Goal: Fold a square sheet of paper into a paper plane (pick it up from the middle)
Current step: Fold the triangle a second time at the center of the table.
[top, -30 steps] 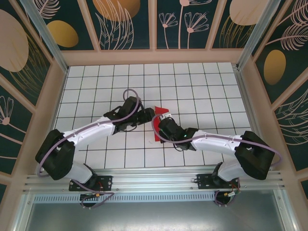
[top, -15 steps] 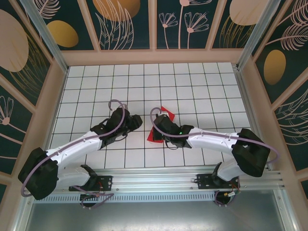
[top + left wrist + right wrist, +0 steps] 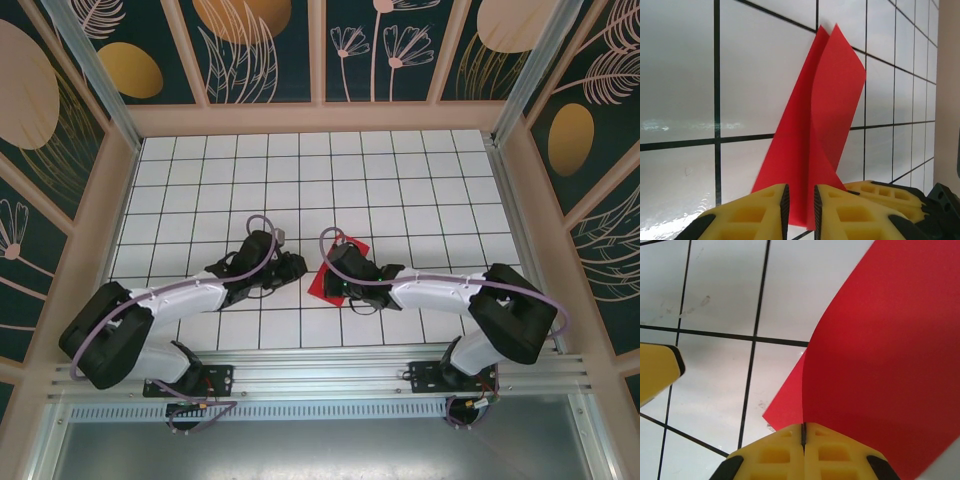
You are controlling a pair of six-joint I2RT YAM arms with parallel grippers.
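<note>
From above you see both arms angled inward, with the left gripper [image 3: 298,267] and the right gripper [image 3: 331,272] close together near the middle of the white tiled table [image 3: 420,190]. There the right wrist covers most of the red paper [image 3: 321,287], leaving you a red wedge on its near side and a small corner on its far side. The left wrist camera gives you the shape instead. The paper is a tall, narrow, pointed piece, one layer flat on the tiles and a second layer lifted off it in a smooth, uncreased curl. Low in that view the left gripper's yellow fingers [image 3: 752,212] stand with a narrow slit between them. The sheet's lower edge shows in the slit, but you cannot tell whether the pads touch it. A yellow finger of the right gripper sits just beside them. The right wrist camera shows you the grip. Its two pads [image 3: 775,450] are pressed together on a thin dark seam, clamped on the paper, which rises from that seam as a broad curved flap over a flat layer. The paper is thin, matte and evenly red. The fingers are yellow blocks with recessed cells and black edges. The tiles are glossy white with black lines and faint smudges.
</note>
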